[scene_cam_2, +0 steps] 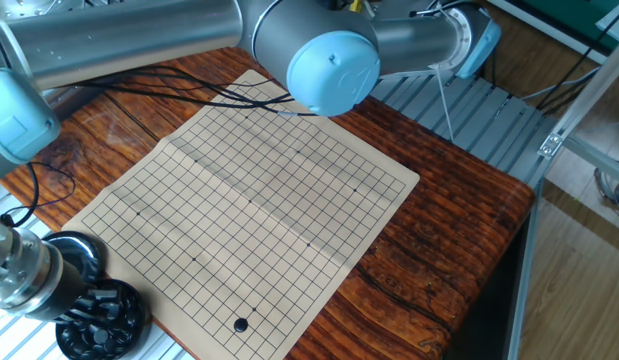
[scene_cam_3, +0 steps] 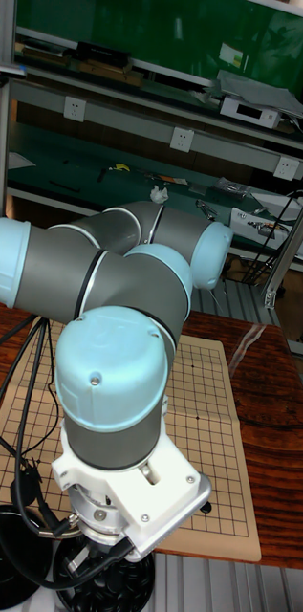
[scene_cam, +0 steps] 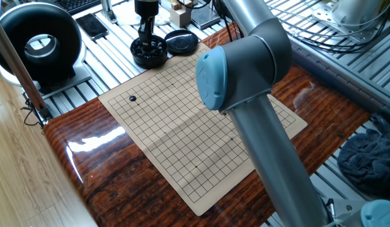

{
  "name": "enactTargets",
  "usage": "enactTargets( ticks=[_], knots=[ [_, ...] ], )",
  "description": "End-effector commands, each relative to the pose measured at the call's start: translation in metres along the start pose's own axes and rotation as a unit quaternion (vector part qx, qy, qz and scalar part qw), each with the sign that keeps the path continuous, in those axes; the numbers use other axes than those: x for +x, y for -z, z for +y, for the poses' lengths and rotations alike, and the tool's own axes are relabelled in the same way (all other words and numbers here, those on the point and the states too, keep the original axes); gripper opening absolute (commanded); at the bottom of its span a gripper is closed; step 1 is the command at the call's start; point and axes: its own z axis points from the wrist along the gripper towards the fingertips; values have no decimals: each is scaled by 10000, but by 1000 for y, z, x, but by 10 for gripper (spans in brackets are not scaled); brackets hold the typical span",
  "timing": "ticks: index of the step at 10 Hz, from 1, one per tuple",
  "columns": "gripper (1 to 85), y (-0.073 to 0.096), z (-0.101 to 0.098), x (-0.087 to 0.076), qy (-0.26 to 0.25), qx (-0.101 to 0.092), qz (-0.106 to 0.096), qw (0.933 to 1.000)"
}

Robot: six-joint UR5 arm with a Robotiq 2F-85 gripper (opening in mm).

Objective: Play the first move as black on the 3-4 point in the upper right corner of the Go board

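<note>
- Claw [scene_cam: 143,31]: seen at top centre of one fixed view, pointed straight down into the bowl of stones [scene_cam: 149,53]. Tips are sunk among the stones, so released vs clenched can't be told. In the other fixed view only the wrist is seen, lower left; tips are hidden.
- Pose is judged as a dip for a stone, or a pause right after one was placed; which of the two can't be told.
- Bowl: round, black, low-walled, filled w/ glossy dark stones. It is parked just off the board's edge, prob. so grid stays free and reach stays short. In the other fixed view it [scene_cam_2: 101,317] sits at bottom left.
- Lid [scene_cam: 181,41]: black, domed disc, set beside the bowl, upper centre, just off the board.
- Black stone [scene_cam: 133,98]: small, round, shiny. It is already set on a grid crossing near one board corner, left of centre in one fixed view; in the other view it [scene_cam_2: 240,324] lies bottom centre. Exact line count can't be read, but a 3-4 spot looks plausible, so the move is judged done or nearly so.
- Go board [scene_cam: 182,126]: thin tan sheet w/ fine black grid, centre fold visible, laid flat and skewed on the table [scene_cam: 81,145].
- Table: glossy reddish wood grain, strong glare.
- Arm [scene_cam: 245,69]: grey tubes, pale blue joint caps, smooth matte finish; much of the right half is blocked by it.
</note>
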Motion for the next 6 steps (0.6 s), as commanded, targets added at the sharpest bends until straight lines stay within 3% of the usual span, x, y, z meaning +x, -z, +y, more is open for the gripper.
enactTargets(
  ticks=[1, 2, 3, 6],
  knots=[
    [193, 1, -7, -12, -36, 152, -228, 9996],
    [170, 1, -22, -14, -108, 437, -247, 9987],
    [167, 2, -24, -16, -140, 506, -260, 9983],
    [183, 4, -18, -28, -277, 433, -425, 9978]
  ],
)
